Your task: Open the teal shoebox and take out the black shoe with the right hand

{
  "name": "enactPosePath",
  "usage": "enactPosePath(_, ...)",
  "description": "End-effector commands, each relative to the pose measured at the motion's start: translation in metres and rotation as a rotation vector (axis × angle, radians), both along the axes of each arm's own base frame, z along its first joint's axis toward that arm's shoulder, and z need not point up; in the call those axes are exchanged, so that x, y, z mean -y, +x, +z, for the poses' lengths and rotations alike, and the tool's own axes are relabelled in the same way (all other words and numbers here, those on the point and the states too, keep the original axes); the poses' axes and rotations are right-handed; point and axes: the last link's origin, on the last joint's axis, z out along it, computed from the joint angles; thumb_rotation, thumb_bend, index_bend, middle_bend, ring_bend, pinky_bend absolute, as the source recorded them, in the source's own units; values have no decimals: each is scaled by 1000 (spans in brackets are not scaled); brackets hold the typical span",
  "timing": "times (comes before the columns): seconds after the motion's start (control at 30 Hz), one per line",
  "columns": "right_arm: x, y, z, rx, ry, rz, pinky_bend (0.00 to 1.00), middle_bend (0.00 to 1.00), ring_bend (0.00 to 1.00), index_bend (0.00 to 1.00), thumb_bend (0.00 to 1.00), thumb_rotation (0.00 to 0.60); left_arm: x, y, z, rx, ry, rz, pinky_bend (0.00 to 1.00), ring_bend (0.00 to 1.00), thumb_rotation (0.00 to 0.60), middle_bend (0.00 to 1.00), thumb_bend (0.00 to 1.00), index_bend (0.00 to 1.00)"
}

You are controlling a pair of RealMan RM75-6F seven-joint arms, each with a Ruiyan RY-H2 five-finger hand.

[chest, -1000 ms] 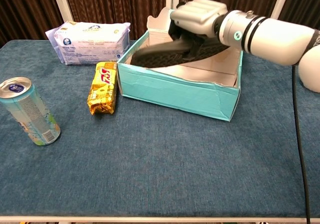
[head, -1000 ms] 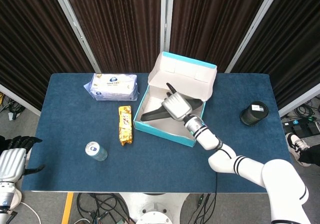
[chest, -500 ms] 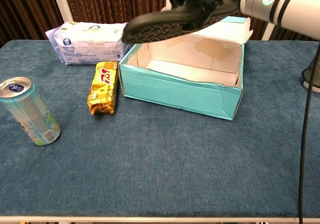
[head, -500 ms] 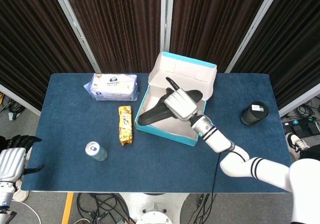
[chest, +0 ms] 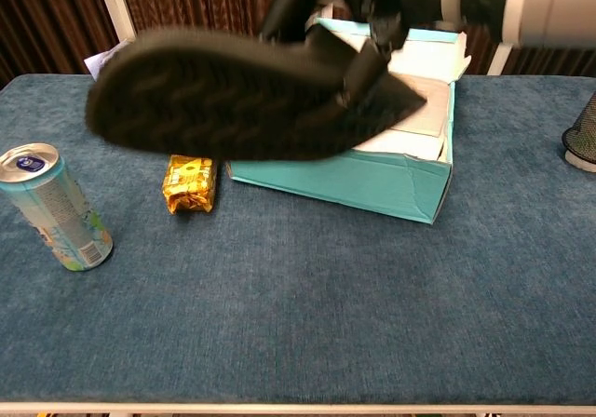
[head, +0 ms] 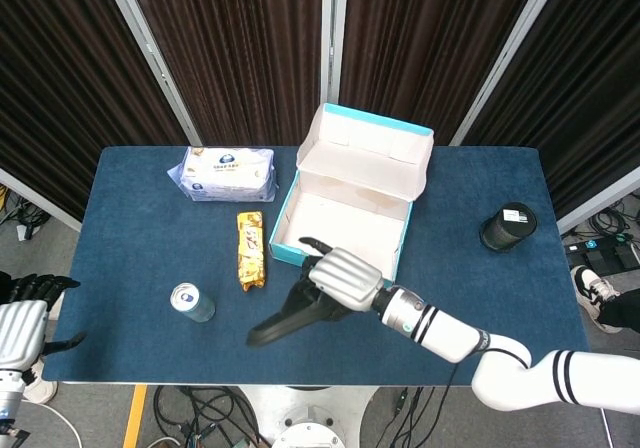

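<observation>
The right hand (head: 345,276) is gripping the black shoe (head: 295,313), with its fingers wrapped around the upper part of the shoe. The shoe is hanging in the air above the blue table (head: 130,268), outside the teal shoebox (head: 345,223) and in front of the box's near wall. In the chest view the shoe's ribbed sole (chest: 233,96) is facing the camera and filling much of the frame, with the toe pointing toward the robot's left. The shoebox is sitting open near the middle of the table, its lid (head: 368,148) standing up at the far side and its pale interior showing. A yellow snack packet (head: 250,250) is lying just beside the box on its left. A drink can (head: 190,302) is standing upright near the front left of the table. A pack of wipes (head: 226,173) is lying at the far left, and a dark cylindrical container (head: 508,226) is standing well apart on the right. The left hand (head: 22,330) is resting off the table's left edge, holding nothing, fingers apart
</observation>
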Motion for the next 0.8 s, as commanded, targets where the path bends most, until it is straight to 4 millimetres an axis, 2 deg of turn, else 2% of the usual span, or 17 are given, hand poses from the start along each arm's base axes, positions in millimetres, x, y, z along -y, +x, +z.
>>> enactPosePath(0.03,-7,-9,-12,-44,58,-22,0,584,326,780,215,600,1,-1,-1,2,-2,0,115,144,600,220,0,264)
enactPosePath(0.27,-8,-19,-47,-184,144,-47,0,577,312,733,212,600,1,-2,-3,11,-13,3,115,144,600,220,0,264)
enactPosePath(0.4,-3,-18,-65,-238,125,-17,0,497,247,654,200,600,1,-4,-4,12,-17,13,116,144,600,220,0,264)
enactPosePath(0.47,0,-19,-75,-282,83,29,0,419,189,563,182,600,0,-6,-3,2,-10,19,115,144,600,220,0,264)
enactPosePath(0.5,2,-20,-79,-301,62,49,0,341,128,456,152,600,0,-6,-3,-3,-6,21,115,144,600,220,0,264)
enactPosePath(0.53,4,-20,-83,-317,42,66,0,298,97,398,136,600,0,-7,-3,-4,-3,23,114,144,600,220,0,264)
enactPosePath(0.6,6,-18,-91,-338,-6,93,0,125,14,170,60,600,0,-6,-4,1,-2,23,113,144,600,220,0,264)
enactPosePath(0.67,9,-14,-96,-340,-48,97,0,23,0,35,10,600,0,-7,-5,-1,-6,22,113,144,600,220,0,264)
enactPosePath(0.7,10,-12,-98,-335,-63,95,0,3,0,4,0,600,0,-6,-5,1,-7,22,113,144,600,220,0,264)
enactPosePath(0.8,15,-8,-99,-323,-101,78,0,0,0,0,0,600,0,-6,-5,4,-6,21,113,144,600,220,0,264)
